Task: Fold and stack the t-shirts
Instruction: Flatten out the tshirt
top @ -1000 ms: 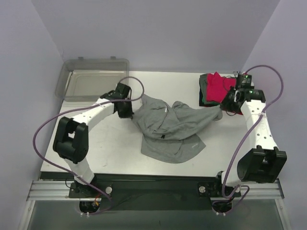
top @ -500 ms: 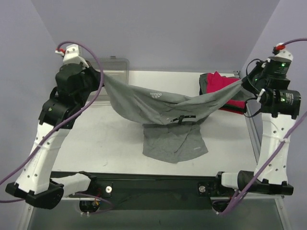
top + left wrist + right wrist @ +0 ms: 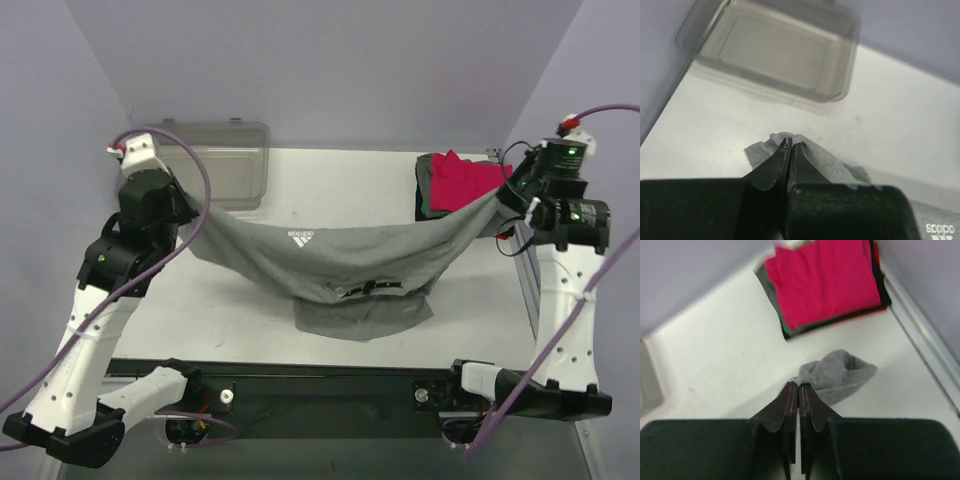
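Observation:
A heather-grey t-shirt (image 3: 340,258) hangs stretched in the air between both arms, its lower part resting on the table. My left gripper (image 3: 190,212) is shut on one corner of it; the grey cloth (image 3: 815,159) bunches round the closed fingertips. On the right, my right gripper (image 3: 497,197) is shut on the other corner, a grey wad (image 3: 845,375) showing past its tips. A folded stack with a pink-red t-shirt (image 3: 458,180) on top lies at the back right, the pink-red cloth (image 3: 825,282) over dark and green layers.
A clear plastic bin (image 3: 205,170) sits at the back left of the white table (image 3: 250,310), seen as the clear bin (image 3: 775,50) beyond the left fingers. Purple walls close in on three sides. A metal rail (image 3: 920,335) runs along the table's right edge.
Both arms rose from low on the table, lifting the grey t-shirt by two corners and spreading it out. It now hangs a little lower and flatter than half a second ago.

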